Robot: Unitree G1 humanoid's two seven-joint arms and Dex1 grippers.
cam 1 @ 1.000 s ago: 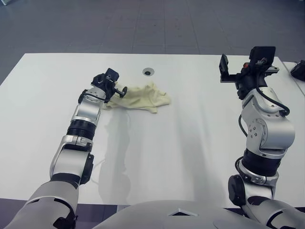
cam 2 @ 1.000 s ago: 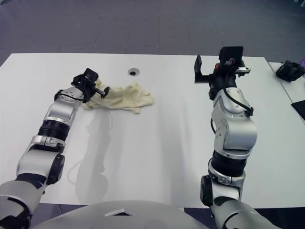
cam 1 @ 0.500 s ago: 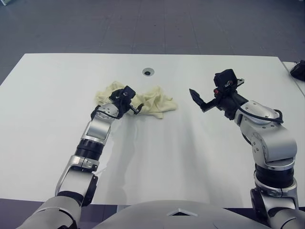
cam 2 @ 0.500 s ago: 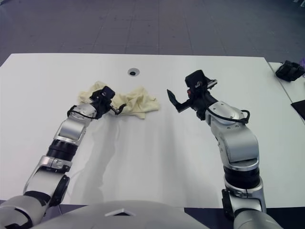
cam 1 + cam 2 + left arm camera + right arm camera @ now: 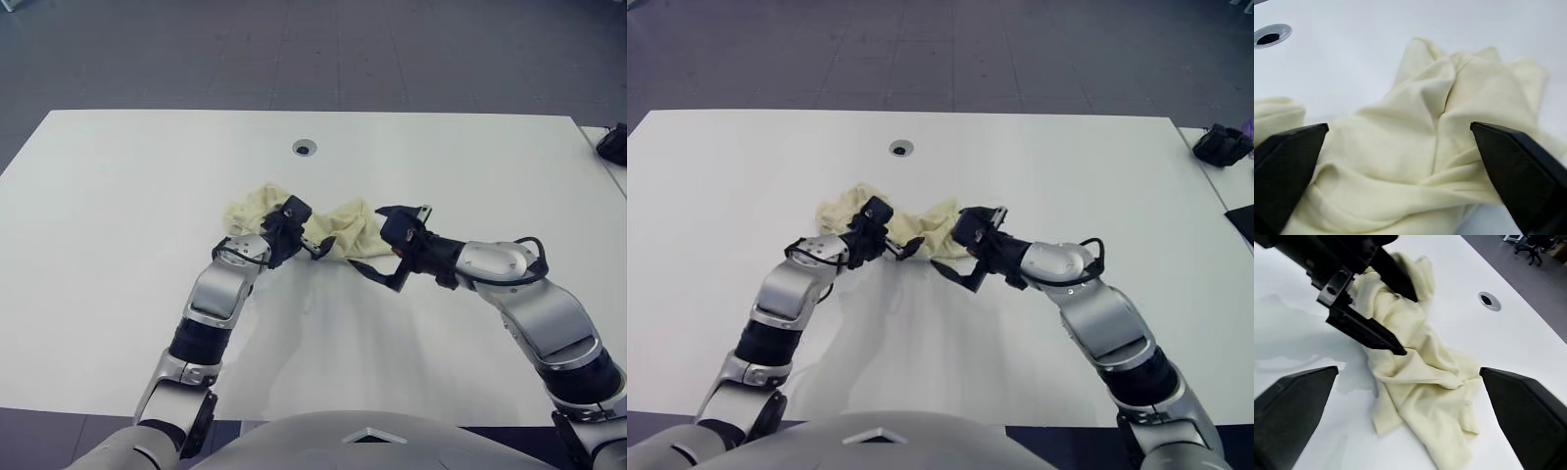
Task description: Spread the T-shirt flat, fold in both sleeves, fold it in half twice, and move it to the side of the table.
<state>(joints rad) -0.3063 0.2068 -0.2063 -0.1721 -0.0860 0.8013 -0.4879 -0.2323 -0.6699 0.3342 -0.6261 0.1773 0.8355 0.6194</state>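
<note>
T-shirt [image 5: 348, 220] lay bunched, its long axis running 9 to 3 o'clock. Left gripper [image 5: 318, 240] straddled its 6 o'clock edge and right gripper [image 5: 370, 238] its 3 o'clock end, both with fingers spread.

An office-like workroom: a large white table [image 5: 118, 196] with a round cable port [image 5: 305, 148] near its far edge stands on a grey tiled floor [image 5: 294, 49], a second white table [image 5: 1215, 181] stands just off its right edge, and office chairs [image 5: 1535, 242] stand beyond
</note>
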